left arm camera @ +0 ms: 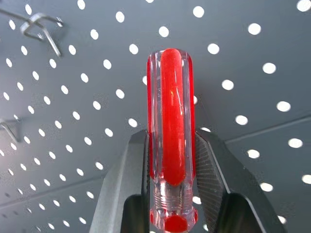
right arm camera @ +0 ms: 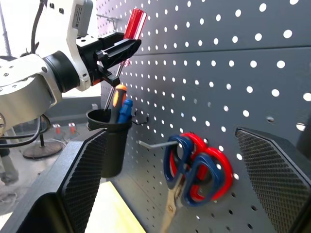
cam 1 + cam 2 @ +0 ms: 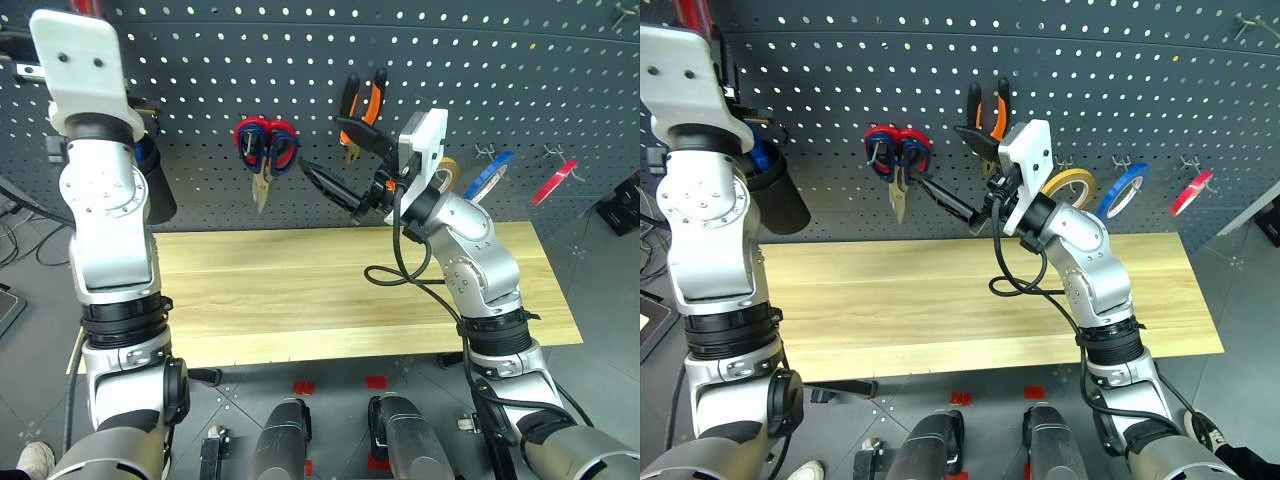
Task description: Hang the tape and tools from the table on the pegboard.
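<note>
Red-handled screwdriver [image 1: 171,141] clamped in left pincer [image 1: 172,165] — right pincer [image 2: 177,189] apart.

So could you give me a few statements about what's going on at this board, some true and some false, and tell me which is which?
1. The left gripper holds a red-handled screwdriver. True.
2. The right gripper holds the pliers. False: its jaws are open and empty; the pliers hang on the pegboard.
3. Two pairs of scissors hang together on one hook. True.
4. The red tape roll lies on the table. False: the red tape roll hangs on the pegboard; the table is bare.
5. A black cup on the board holds screwdrivers. True.
</note>
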Robot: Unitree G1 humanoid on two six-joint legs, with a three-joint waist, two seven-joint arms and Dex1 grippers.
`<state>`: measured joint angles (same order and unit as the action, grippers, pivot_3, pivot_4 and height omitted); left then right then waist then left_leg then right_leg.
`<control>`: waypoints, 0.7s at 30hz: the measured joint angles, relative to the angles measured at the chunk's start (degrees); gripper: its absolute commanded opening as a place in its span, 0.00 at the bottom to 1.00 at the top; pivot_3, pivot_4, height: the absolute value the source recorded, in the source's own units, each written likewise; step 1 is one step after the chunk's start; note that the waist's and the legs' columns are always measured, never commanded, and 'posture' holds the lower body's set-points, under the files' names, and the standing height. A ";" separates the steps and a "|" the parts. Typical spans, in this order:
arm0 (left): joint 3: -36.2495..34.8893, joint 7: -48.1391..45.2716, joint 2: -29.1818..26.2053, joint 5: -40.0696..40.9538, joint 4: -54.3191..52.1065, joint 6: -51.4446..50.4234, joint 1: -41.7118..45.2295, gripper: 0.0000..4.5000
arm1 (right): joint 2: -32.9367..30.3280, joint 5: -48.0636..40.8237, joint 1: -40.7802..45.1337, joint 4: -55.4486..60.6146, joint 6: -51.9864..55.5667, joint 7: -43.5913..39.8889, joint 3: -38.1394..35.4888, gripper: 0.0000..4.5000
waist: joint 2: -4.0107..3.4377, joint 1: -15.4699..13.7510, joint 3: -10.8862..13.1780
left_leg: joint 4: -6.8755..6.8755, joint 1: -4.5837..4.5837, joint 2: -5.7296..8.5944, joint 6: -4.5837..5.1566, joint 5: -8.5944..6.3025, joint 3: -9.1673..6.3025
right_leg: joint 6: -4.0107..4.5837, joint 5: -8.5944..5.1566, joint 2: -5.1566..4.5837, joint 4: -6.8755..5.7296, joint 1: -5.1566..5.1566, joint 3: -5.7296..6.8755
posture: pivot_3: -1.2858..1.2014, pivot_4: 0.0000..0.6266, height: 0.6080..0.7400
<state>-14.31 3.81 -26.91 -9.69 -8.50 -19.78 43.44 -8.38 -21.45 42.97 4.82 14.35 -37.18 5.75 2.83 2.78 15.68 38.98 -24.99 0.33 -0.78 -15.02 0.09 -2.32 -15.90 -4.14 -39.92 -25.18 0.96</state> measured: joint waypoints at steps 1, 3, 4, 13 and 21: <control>-0.02 0.37 0.80 0.04 -0.10 -0.35 -0.93 0.21 | -0.11 0.03 -0.22 0.00 0.00 0.00 -0.01 1.00 | 0.00 0.16 0.00 | 0.00 0.01 0.00 0.00 0.00 0.00 | 0.00 0.00 0.00 -0.02 0.00 -0.01 | 0.47 0.33 1.00; -0.13 0.72 2.12 0.13 -0.17 -1.76 -2.71 0.21 | -0.23 0.06 -0.62 0.00 0.01 0.01 -0.01 1.00 | 0.00 0.48 0.00 | 0.00 0.01 -0.01 0.00 0.00 -0.01 | 0.00 0.00 0.00 -0.03 -0.01 -0.01 | 0.47 0.33 1.00; -0.13 0.83 2.64 0.24 -0.20 -2.72 -3.61 0.21 | -0.32 0.08 -0.76 0.00 0.02 0.02 -0.01 1.00 | 0.00 0.60 0.00 | 0.00 0.00 -0.02 0.00 0.00 0.00 | 0.00 0.00 0.01 -0.03 -0.03 -0.01 | 0.47 0.33 1.00; -1.62 1.72 2.97 0.35 -3.78 -5.58 -5.44 0.57 | -0.55 0.58 -0.83 0.00 0.05 0.03 -0.01 1.00 | 0.00 0.64 0.00 | 0.01 0.01 -0.01 0.00 0.00 0.00 | 0.00 0.00 0.00 -0.03 -0.02 -0.04 | 0.48 0.34 1.00; -3.83 2.19 2.99 0.43 -5.34 -7.49 -7.37 1.00 | -1.38 0.60 -0.83 0.00 0.16 0.00 -0.02 1.00 | 0.00 0.63 0.00 | 0.02 0.01 -0.02 0.00 0.00 -0.01 | 0.00 0.00 0.00 -0.04 -0.02 -0.04 | 0.47 0.35 1.00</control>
<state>-18.15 6.00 -23.92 -9.26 -13.85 -27.27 36.07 -9.76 -20.85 42.14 4.81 14.51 -37.19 5.73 2.82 3.41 15.68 39.01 -24.99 0.32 -0.78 -15.02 0.08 -2.32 -15.90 -4.14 -39.96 -25.20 0.92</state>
